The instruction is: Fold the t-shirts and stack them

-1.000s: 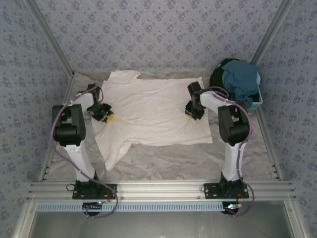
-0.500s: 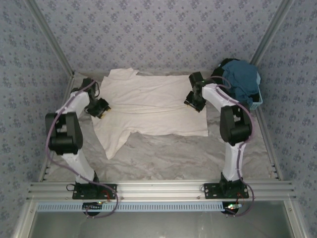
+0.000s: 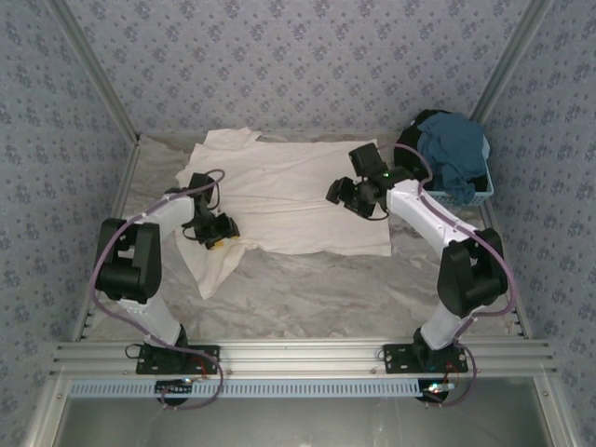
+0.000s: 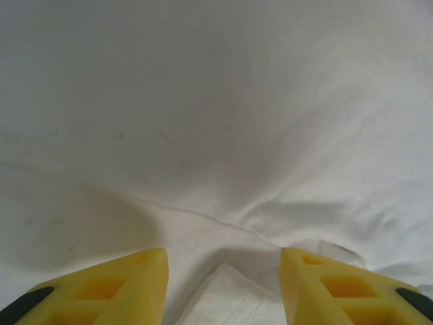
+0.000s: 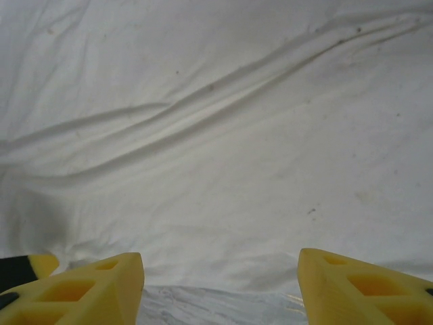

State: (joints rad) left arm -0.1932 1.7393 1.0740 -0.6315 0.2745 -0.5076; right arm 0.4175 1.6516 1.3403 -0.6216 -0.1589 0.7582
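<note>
One cream t-shirt (image 3: 298, 186): spread flat on your table (image 3: 326, 289).
Left end effector (image 4: 223, 256): fingers apart, empty, over its near-left edge.
Right end effector (image 5: 220, 257): fingers apart, empty, above its right half.

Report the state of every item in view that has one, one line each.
cream-white t-shirt: spread flat on the table, not held, one sleeve sticking out near-left.
basket: upright, overfilled.
teal-blue t-shirt: crumpled, heaped in the basket.
black t-shirt: bunched beside the teal-blue t-shirt.
left claw: open, empty, over the cream-white t-shirt.
right claw: open, empty, over the cream-white t-shirt.
</note>
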